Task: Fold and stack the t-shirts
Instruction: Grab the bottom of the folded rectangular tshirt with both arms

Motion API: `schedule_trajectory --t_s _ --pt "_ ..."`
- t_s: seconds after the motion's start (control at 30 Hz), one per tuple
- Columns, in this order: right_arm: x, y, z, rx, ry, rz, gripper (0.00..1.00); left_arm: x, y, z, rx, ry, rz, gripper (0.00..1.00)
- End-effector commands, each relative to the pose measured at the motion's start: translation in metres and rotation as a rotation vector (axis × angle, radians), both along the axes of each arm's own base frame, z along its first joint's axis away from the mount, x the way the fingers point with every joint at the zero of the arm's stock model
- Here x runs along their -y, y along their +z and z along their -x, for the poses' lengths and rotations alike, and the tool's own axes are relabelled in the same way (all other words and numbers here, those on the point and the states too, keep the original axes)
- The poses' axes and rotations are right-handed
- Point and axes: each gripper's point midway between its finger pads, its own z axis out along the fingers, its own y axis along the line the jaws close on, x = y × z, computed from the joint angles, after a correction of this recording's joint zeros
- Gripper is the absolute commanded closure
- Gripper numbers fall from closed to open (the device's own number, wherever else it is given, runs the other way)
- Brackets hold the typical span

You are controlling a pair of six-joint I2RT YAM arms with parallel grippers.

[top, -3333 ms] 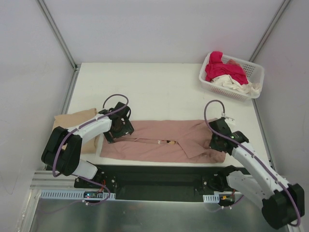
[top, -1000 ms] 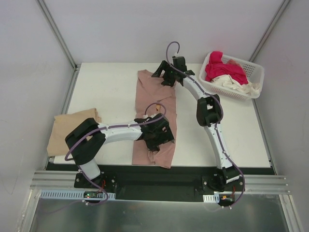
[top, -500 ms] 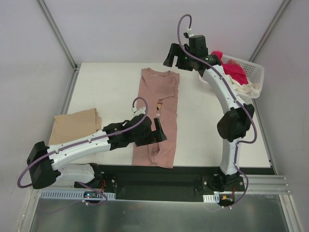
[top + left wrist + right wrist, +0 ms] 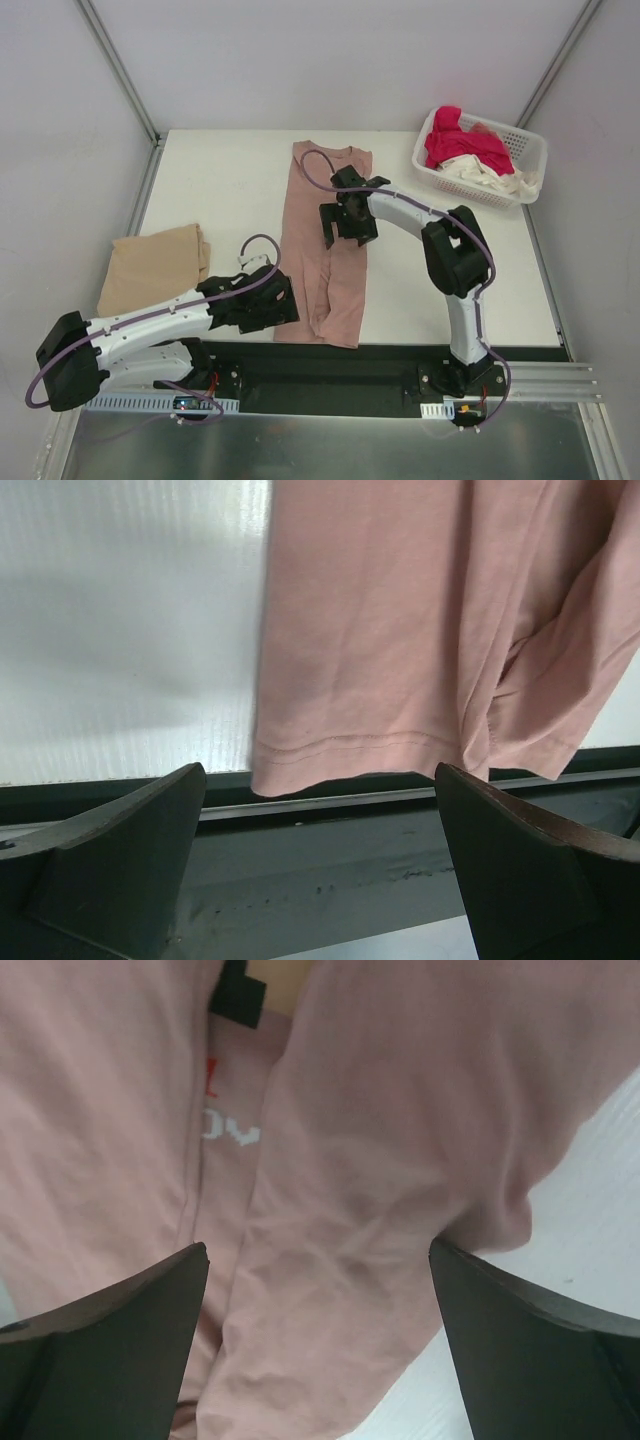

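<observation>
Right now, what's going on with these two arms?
The right arm's fingers hang open over the middle of the dusty pink t-shirt, which lies as a long narrow strip down the table. The left arm's fingers are open at its near hem, by the table edge. Neither holds cloth. A tan t-shirt lies folded at the left; unfolded shirts fill the white basket far right.
</observation>
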Motion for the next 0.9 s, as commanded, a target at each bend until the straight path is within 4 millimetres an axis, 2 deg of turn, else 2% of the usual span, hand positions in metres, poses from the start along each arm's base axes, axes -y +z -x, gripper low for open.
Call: schedule_trajectory --t_s 0.0,0.03,0.1,0.13,0.23,0.3,0.4,0.43,0.5,0.53,0.57,0.6,0.63,0.67,0.7,0.73,0.77,0.8,0.83,0.87 --pt "-0.004 0.007 -0.03 0.05 -0.046 -0.001 0.03 -0.009 -0.005 0.008 -0.025 0.038 0.004 0.01" --pt "-0.001 -0.008 -0.028 0.018 -0.047 0.027 0.03 -0.01 -0.006 0.009 -0.029 0.035 0.003 0.01" --pt "0.001 -0.013 -0.033 -0.003 -0.057 0.049 0.03 -0.011 -0.008 0.009 -0.034 0.039 -0.001 0.01" --pt "0.007 -0.027 -0.035 -0.016 -0.073 0.098 0.03 -0.011 -0.008 0.008 -0.031 0.038 -0.006 0.01" --pt "0.011 -0.036 -0.048 -0.059 -0.097 0.119 0.03 -0.013 -0.01 0.005 -0.033 0.046 -0.019 0.01" --pt "0.011 -0.039 -0.056 -0.066 -0.089 0.12 0.03 -0.014 -0.011 0.002 -0.036 0.049 -0.024 0.02" --pt "0.006 -0.029 -0.07 -0.034 -0.076 0.104 0.03 -0.013 -0.013 -0.003 -0.05 0.06 -0.009 0.05" --pt "0.004 -0.018 -0.072 -0.017 -0.075 0.087 0.03 -0.012 -0.014 -0.007 -0.054 0.07 0.004 0.06" --pt "0.002 -0.004 -0.072 0.01 -0.071 0.068 0.03 0.002 -0.012 -0.01 -0.058 0.033 0.052 0.08" --pt "-0.001 0.02 -0.074 0.057 -0.07 0.037 0.03 0.006 -0.01 -0.011 -0.059 0.027 0.065 0.09" --pt "0.003 0.023 -0.066 0.055 -0.066 0.039 0.03 0.012 -0.011 -0.012 -0.069 0.013 0.075 0.09" --pt "-0.006 0.055 -0.065 0.111 -0.052 -0.037 0.03 0.014 -0.011 -0.013 -0.07 0.014 0.08 0.1" --pt "-0.008 0.066 -0.06 0.133 -0.043 -0.058 0.03 0.018 -0.011 -0.011 -0.083 0.002 0.094 0.11" --pt "-0.006 0.068 -0.054 0.146 -0.042 -0.068 0.03 0.023 -0.012 -0.009 -0.102 -0.008 0.111 0.14" --pt "-0.004 0.099 -0.049 0.205 -0.045 -0.108 0.03 0.024 -0.014 -0.007 -0.113 -0.014 0.116 0.16" --pt "-0.004 0.108 -0.042 0.224 -0.048 -0.127 0.03 0.025 -0.016 -0.006 -0.123 -0.012 0.116 0.17" --pt "0.001 0.104 -0.034 0.226 -0.052 -0.129 0.03 0.026 -0.019 -0.005 -0.135 -0.011 0.116 0.17" --pt "0.007 0.129 -0.028 0.284 -0.063 -0.158 0.03 0.025 -0.023 -0.002 -0.145 -0.011 0.11 0.22" --pt "0.011 0.134 -0.021 0.289 -0.079 -0.175 0.03 0.026 -0.025 0.0 -0.153 -0.007 0.112 0.23" --pt "0.027 0.134 -0.009 0.316 -0.106 -0.156 0.03 0.028 -0.027 0.002 -0.157 -0.014 0.113 0.26"
